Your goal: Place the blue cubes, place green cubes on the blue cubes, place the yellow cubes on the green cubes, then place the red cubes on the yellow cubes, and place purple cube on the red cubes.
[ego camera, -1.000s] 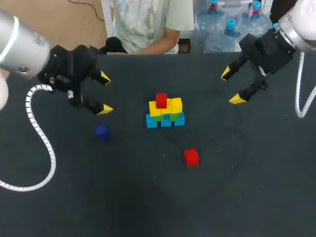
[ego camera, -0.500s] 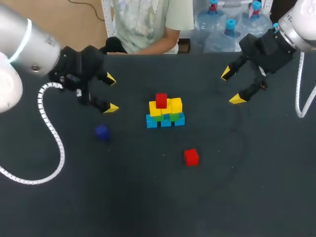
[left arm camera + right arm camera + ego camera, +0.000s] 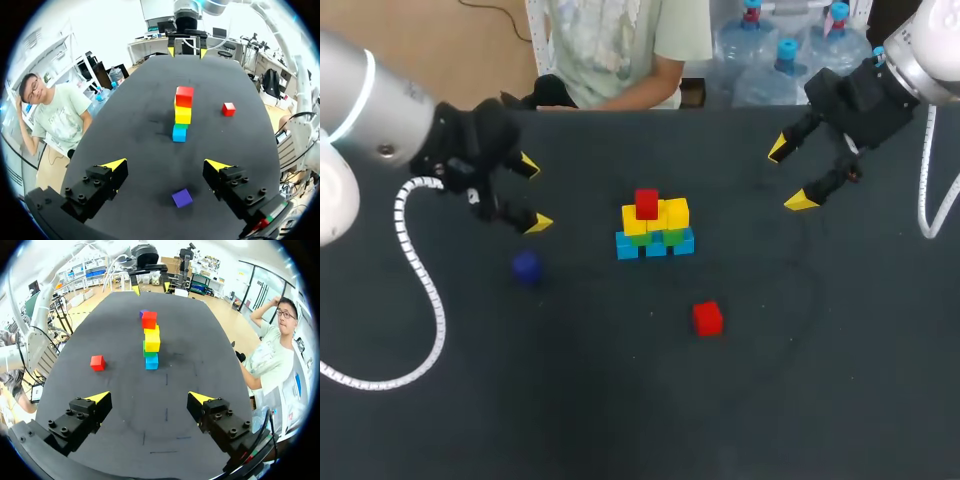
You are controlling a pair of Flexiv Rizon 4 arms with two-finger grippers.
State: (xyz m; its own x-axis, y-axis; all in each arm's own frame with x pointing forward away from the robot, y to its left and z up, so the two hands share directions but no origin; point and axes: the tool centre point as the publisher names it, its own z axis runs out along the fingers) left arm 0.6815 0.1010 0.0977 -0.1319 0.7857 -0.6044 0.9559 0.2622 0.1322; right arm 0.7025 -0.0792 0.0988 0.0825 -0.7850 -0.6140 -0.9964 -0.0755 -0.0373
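Near left fingers (image 3: 537, 223), purple cube (image 3: 182, 198) — seemingly apart, red cube (image 3: 708, 318) beside stack (image 3: 655, 230)

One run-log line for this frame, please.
stack: one red cube on top | second red cube: loose, apart from stack | purple cube: loose | left gripper: open, empty, near purple cube | right gripper: open, empty

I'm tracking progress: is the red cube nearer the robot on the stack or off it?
Off. That red cube lies alone on the table, apart from the stack, whose top holds the other red cube.
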